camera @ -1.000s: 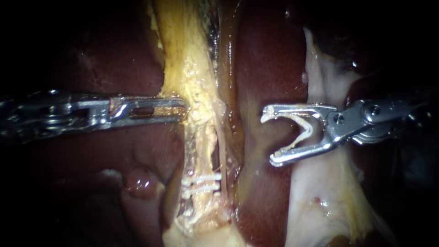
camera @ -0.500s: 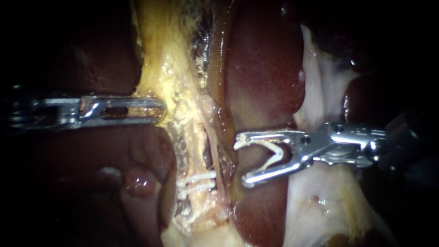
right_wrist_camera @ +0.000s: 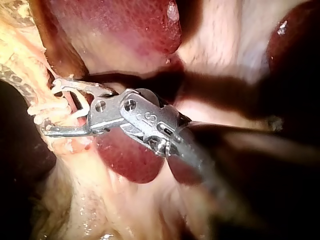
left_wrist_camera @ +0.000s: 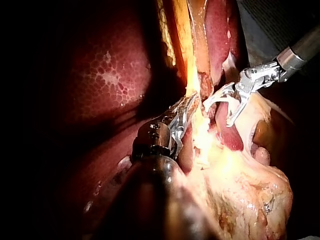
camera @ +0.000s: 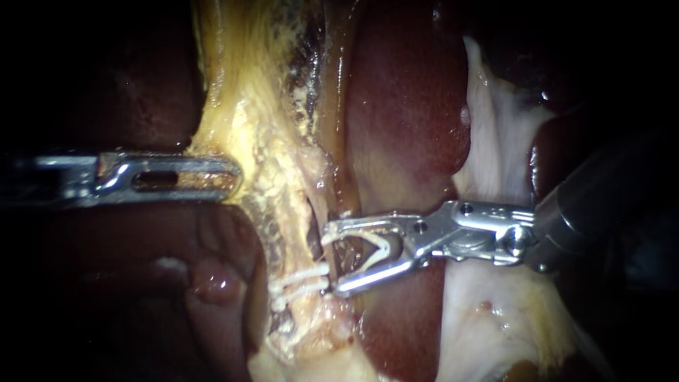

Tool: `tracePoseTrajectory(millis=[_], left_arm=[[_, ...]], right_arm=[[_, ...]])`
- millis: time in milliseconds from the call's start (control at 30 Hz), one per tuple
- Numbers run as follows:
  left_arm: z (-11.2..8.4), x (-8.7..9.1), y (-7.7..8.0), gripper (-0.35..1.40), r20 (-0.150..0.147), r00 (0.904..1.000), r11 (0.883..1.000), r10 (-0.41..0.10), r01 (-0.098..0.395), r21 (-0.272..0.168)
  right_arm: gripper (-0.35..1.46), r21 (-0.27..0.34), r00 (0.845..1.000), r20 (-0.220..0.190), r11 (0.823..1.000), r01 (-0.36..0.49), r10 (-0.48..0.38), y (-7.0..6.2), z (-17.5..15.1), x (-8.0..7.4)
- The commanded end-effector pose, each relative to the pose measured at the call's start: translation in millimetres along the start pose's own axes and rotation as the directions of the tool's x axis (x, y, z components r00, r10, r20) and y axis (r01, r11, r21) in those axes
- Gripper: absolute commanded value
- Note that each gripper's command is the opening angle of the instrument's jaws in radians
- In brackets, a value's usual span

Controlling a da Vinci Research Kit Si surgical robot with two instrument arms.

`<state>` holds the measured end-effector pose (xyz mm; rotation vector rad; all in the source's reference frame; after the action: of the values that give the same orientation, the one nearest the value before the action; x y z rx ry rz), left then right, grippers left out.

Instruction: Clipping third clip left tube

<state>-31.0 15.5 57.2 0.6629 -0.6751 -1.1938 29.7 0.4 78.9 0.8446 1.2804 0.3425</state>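
My left instrument, at mid-left of the frame, is clenched on yellow tissue. At centre, my right instrument grasps a white clip in wide-spread jaws, their tips reaching the left tube just above two clips on it.

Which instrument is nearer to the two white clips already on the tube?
Right. The right instrument, carrying a new clip, sits just above the two white clips; the left instrument holds yellow tissue farther up and left.
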Motion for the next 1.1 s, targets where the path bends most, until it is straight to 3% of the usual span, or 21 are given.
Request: tracePoseTrajectory(millis=[33, 533, 1100], left_arm=[[0.0, 0.0, 0.0, -0.35, 0.001, 1.0, 1.0, 0.005, -0.005, 0.0], [-0.2, 0.1, -0.1, -0.35, 0.001, 1.0, 1.0, 0.005, -0.005, 0.0], [-0.4, 0.1, 0.0, -0.35, 0.002, 1.0, 1.0, 0.006, -0.006, -0.001]], right_arm=[[0.6, 0.0, 1.0, 0.0, 1.0, 0.0, 0.0, 0.0, 0.3, 0.0], [0.6, 0.026, 1.0, 0.011, 1.0, -0.004, 0.004, 2.0, 3.9, -0.6], [0.6, 0.142, 0.996, -0.069, 0.989, -0.044, 0.054, 2.2, 5.6, 0.6]])
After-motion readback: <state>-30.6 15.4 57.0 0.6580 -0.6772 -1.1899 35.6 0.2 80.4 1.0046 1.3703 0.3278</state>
